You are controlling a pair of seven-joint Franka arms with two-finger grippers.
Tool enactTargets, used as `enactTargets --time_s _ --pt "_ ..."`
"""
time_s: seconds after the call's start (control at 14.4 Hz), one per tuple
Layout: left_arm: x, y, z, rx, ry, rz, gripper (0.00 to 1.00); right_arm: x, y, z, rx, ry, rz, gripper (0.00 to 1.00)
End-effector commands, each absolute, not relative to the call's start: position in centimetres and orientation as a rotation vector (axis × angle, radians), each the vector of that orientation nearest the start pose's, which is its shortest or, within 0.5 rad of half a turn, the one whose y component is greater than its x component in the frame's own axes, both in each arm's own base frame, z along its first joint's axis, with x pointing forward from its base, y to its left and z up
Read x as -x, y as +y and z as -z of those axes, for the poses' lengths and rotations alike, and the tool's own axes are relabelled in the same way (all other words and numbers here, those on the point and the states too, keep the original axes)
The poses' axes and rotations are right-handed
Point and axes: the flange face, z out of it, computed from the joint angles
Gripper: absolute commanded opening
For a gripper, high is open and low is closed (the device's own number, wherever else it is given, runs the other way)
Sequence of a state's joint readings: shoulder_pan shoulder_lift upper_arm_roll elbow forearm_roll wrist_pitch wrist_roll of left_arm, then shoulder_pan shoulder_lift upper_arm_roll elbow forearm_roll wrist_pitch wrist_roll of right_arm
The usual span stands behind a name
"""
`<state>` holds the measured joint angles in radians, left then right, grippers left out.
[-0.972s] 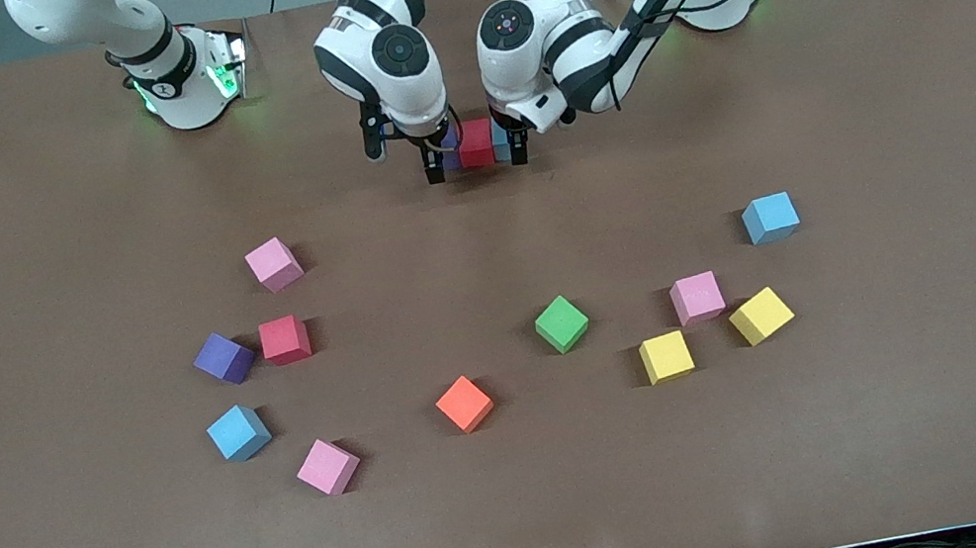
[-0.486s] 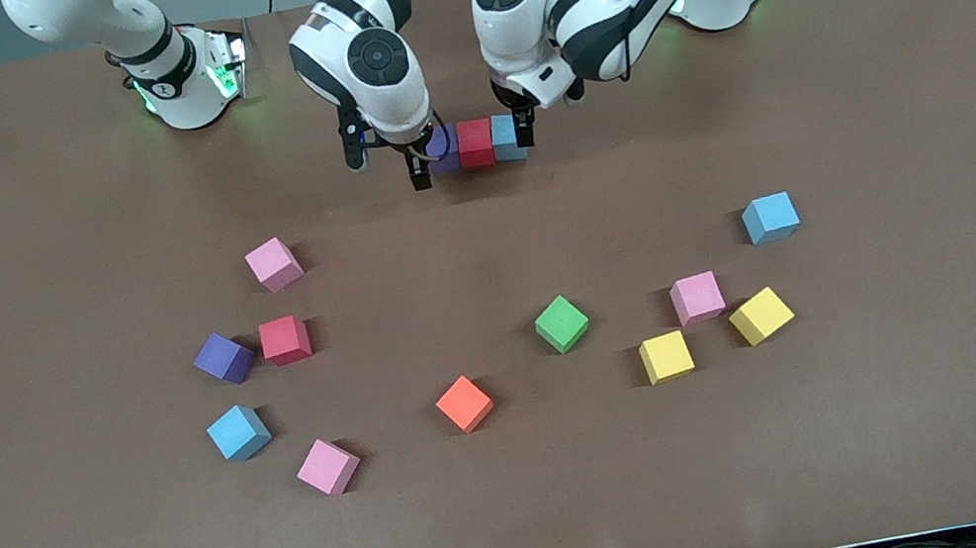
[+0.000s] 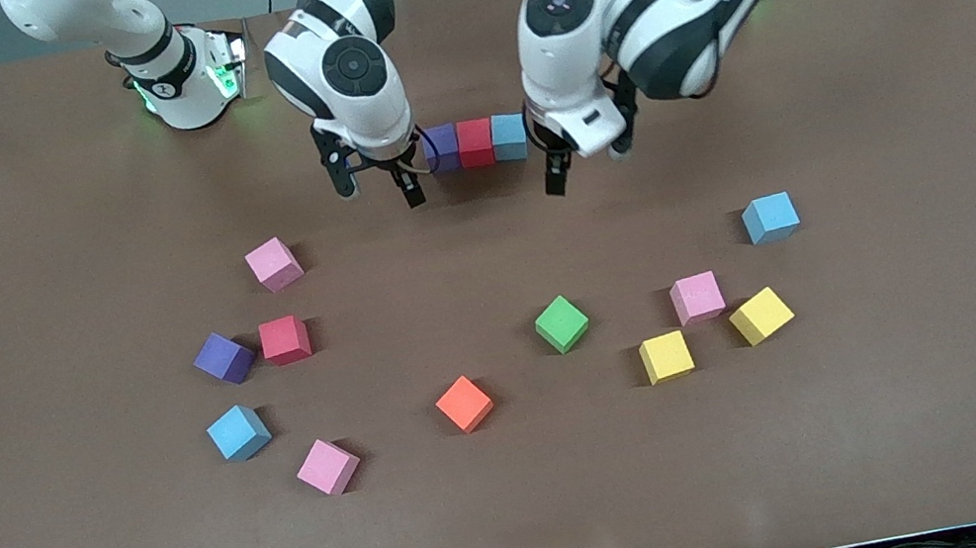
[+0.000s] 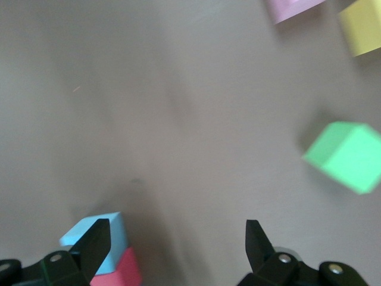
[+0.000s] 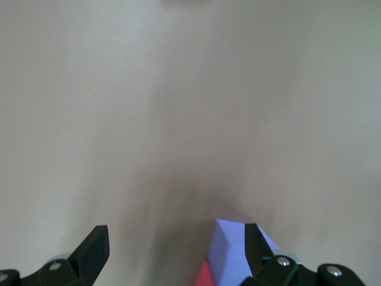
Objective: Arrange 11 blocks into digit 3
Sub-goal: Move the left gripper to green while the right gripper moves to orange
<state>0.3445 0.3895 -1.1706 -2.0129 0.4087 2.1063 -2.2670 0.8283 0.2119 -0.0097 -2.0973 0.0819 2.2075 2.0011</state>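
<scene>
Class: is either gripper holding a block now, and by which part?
Nothing is held. The left gripper and right gripper are both open and empty beside the three-block row.

The table (image 3: 1, 300) is plain brown. The row (image 3: 475, 143) is purple, red, light blue. The loose blocks are pink (image 3: 275, 264), red (image 3: 285, 340), purple (image 3: 223, 359), blue (image 3: 238, 433), orange (image 3: 464, 404), green (image 3: 561, 323), yellow (image 3: 666, 356).

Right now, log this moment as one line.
left gripper: open, empty | right gripper: open, empty | bar: three cubes | loose blocks: eleven
</scene>
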Motion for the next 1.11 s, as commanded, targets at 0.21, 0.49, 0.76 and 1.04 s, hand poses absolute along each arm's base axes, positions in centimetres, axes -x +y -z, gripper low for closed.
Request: enactTargets --time_s 0.21,0.49,0.76,1.04 --pt "-50.9 -36.8 -35.4 2.679 -1.683 -0.034 1.00 -50.1 37.8 -34.3 2.749 1.518 -0.032 1.00" --pt "-54.0 -37.2 -31.5 2.696 -1.638 0.027 1.00 -56.4 38.1 -30.5 2.756 1.480 -0.044 1.00" --pt "-56.9 -38.9 -28.7 2.734 -1.559 0.084 1.00 -59.5 41.9 -25.9 2.712 1.538 -0.028 1.00" --pt "-57.2 -40.2 -27.5 2.873 -1.355 0.060 1.00 -62.5 44.4 -25.6 2.700 1.506 -0.001 1.00"
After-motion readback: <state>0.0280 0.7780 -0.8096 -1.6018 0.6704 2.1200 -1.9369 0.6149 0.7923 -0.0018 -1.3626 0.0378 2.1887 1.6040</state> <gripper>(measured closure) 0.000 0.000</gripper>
